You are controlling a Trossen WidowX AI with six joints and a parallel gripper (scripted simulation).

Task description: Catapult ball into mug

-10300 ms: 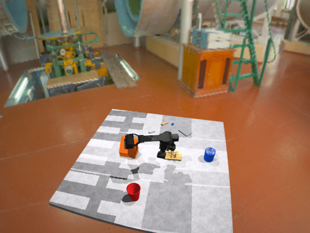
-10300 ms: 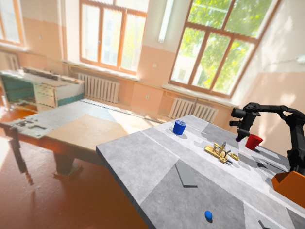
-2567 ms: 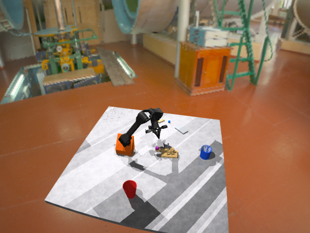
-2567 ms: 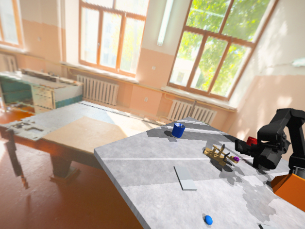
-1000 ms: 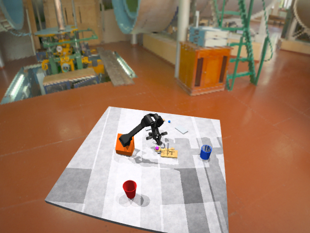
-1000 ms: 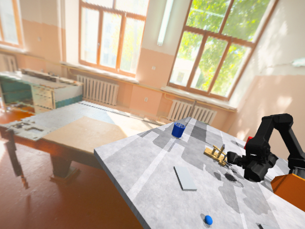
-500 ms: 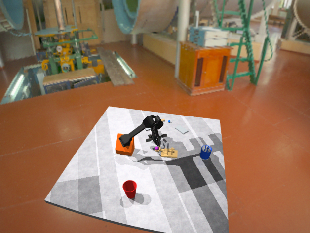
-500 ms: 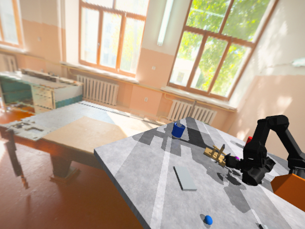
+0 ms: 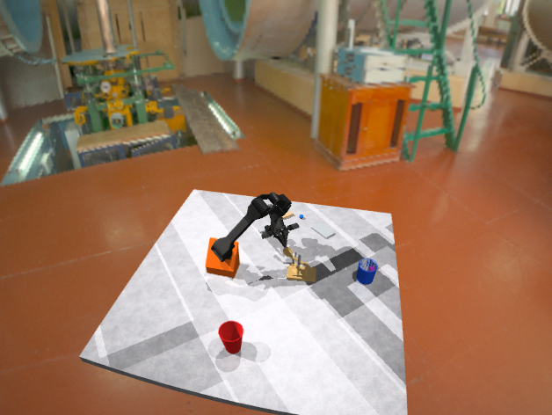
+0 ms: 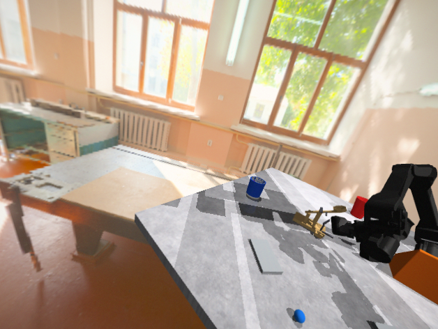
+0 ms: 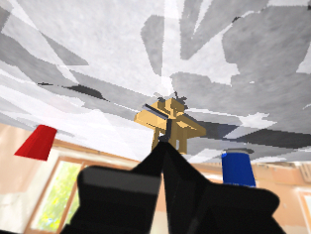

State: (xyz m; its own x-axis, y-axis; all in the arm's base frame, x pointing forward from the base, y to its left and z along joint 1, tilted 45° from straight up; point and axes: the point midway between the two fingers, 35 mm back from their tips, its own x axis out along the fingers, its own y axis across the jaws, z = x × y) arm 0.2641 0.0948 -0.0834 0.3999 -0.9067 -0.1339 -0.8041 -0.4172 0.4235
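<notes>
The wooden catapult stands mid-table. Its spoon is raised and looks empty. The blue mug stands upright to the catapult's right in the top view. A purple speck shows inside the mug's mouth; I cannot tell for sure that it is the ball. My gripper is shut with nothing between its fingers. Its tip is right by the spoon end of the catapult.
A red cup stands near the front of the table. A small blue ball and a flat grey slab lie at the back. The arm's orange base is on the left.
</notes>
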